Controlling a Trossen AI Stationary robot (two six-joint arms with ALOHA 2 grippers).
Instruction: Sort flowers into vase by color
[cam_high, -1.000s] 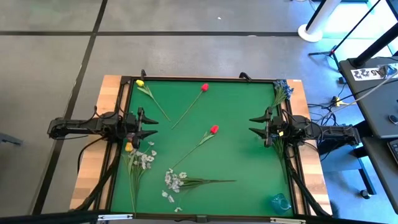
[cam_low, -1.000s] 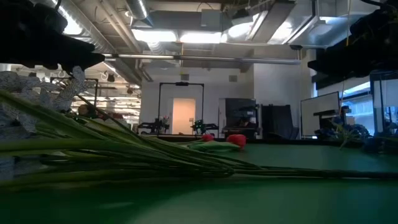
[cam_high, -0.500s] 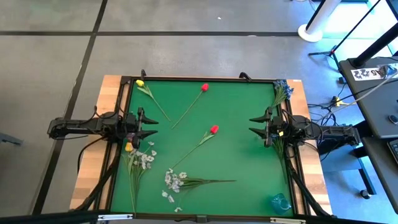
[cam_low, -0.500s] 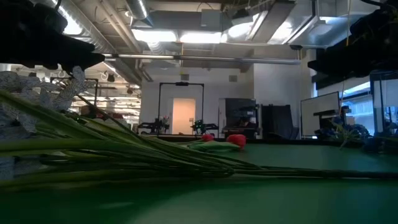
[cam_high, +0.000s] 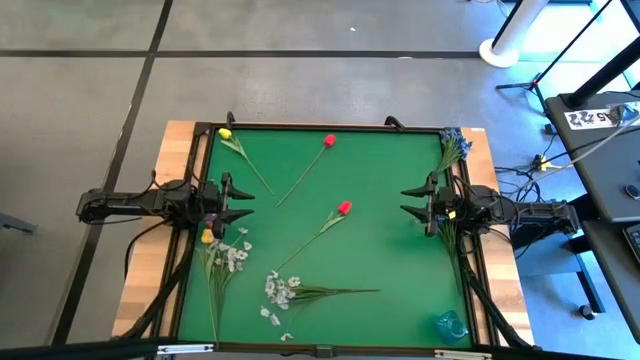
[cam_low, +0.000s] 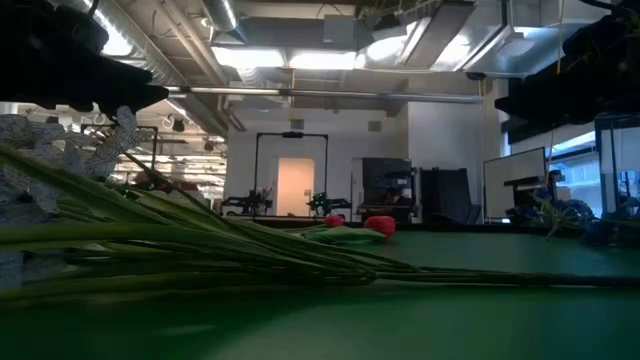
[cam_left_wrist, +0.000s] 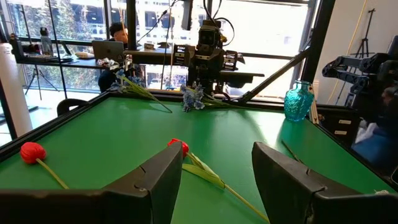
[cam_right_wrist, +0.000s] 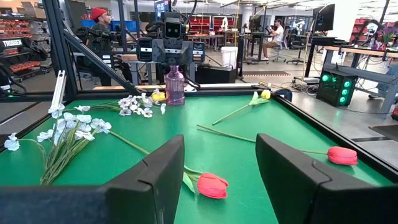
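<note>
My left gripper hovers open at the table's left edge, and my right gripper hovers open at the right edge; they face each other. Flat on the green mat lie a red tulip at the middle, a second red tulip and a yellow tulip by the far edge. Another yellow tulip and white sprays lie near left. Blue sprays lie at the far right corner. A teal vase stands at the near right corner, and a purple vase stands by the left arm.
A raised black frame rims the green mat. More blue stems lie under the right arm. The mat's middle right is bare. Desks, stands and people show in the room beyond the table.
</note>
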